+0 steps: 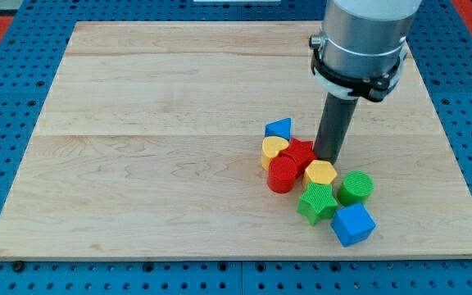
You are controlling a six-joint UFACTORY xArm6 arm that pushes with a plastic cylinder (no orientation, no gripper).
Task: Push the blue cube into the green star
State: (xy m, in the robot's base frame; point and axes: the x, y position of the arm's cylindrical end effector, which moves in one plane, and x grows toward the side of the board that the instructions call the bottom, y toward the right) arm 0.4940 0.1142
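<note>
The blue cube (pixel 352 224) lies near the board's bottom right, touching the lower right side of the green star (pixel 318 202). My tip (pixel 327 158) stands above them in the view, just right of the red star (pixel 300 152) and just above the yellow hexagon (pixel 320 173). The tip is about two block widths above the blue cube, with the yellow hexagon and the green star between.
A green cylinder (pixel 356 188) sits right of the green star. A red cylinder (pixel 283 174), a yellow heart (pixel 274 148) and a blue triangular block (pixel 279 128) cluster to the tip's left. The wooden board (pixel 154 139) lies on a blue pegboard.
</note>
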